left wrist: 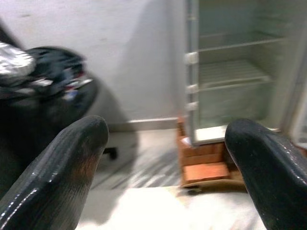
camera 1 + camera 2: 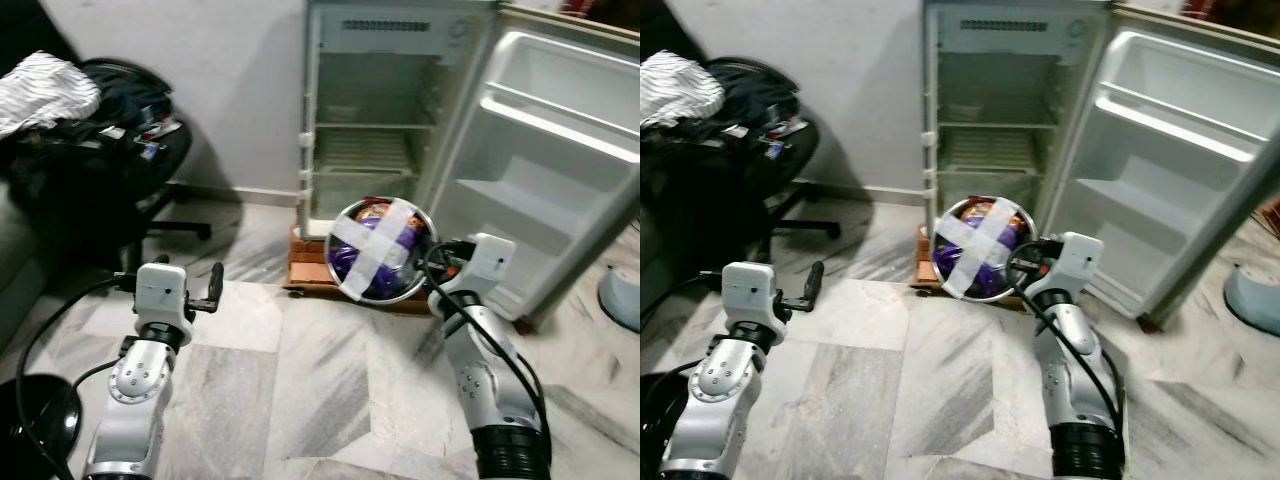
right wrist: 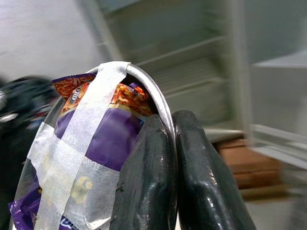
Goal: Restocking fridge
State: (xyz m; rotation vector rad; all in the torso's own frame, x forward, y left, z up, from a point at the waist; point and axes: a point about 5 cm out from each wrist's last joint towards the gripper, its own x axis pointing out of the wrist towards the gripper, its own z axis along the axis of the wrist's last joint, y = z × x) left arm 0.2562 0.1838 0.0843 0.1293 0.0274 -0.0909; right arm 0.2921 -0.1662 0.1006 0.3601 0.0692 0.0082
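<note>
A steel bowl [image 2: 382, 251] holds purple and orange snack packets, strapped in with a cross of white tape. My right gripper [image 2: 433, 254] is shut on its rim, holding it tilted in front of the open fridge [image 2: 370, 120]. In the right wrist view the rim [image 3: 158, 108] is pinched between the two black fingers [image 3: 148, 177]. The fridge has bare wire shelves, and its door [image 2: 560, 160] is swung wide to the right. My left gripper [image 2: 213, 285] is raised at the left, open with nothing between its fingers [image 1: 62, 172].
The fridge stands on a brick and wood base [image 2: 310, 265]. A black office chair [image 2: 110, 150] piled with clothes is at the left. A pale basin [image 2: 622, 297] sits on the marble floor [image 2: 320, 390] at the right. A black round object [image 2: 40, 420] lies near my left arm.
</note>
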